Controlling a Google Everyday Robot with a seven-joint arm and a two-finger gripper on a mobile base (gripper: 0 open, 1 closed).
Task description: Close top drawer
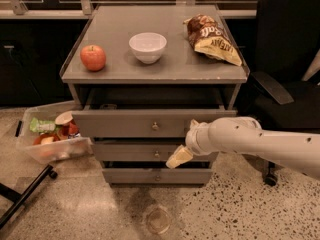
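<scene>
The top drawer (125, 123) is a wide grey drawer with a small round metal knob (155, 126). It stands out a short way from the grey cabinet (160, 74), with a dark gap showing above its front panel. My gripper (186, 140) is at the right part of the drawer front, reaching in from the right on a white arm (260, 141). One cream fingertip (179, 156) hangs down over the middle drawer and the other (193, 124) lies against the top drawer's front. The gripper is open and holds nothing.
On the cabinet top are a red apple (93, 57), a white bowl (148, 46) and a chip bag (212, 39). Two other knobbed drawers (130, 151) sit below. A clear bin of food (50, 136) is on the floor at left and a black chair (287, 59) at right.
</scene>
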